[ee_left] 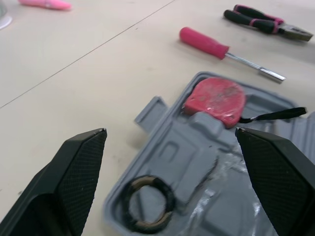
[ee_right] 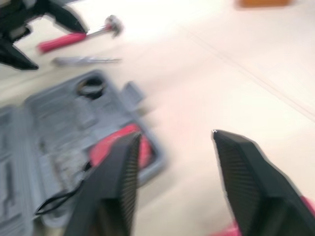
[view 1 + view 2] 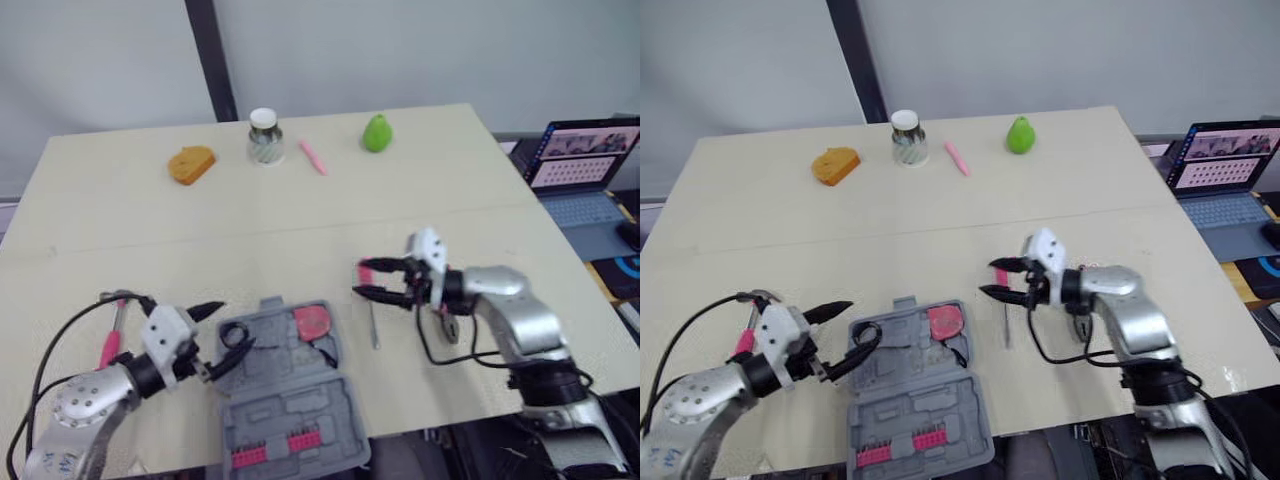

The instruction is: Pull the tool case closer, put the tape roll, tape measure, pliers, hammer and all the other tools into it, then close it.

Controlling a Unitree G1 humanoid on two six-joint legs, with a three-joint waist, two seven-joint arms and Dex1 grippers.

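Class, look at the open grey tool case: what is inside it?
Inside the tool case lie a black tape roll and a red tape measure with its black strap; pink bits sit in the near half. The left gripper's fingers hide part of its interior.

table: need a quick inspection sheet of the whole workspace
surface: beige table, seam across
job's things: open tool case holds tape roll, tape measure; screwdriver, pliers, hammer lie outside it
clutter: jar, green pear, pink pen, orange bread-like piece at far edge
grippers: left gripper open by tape roll; right gripper open at screwdriver handle
cables: black cable along each arm
surroundings: laptop right of table, grey wall
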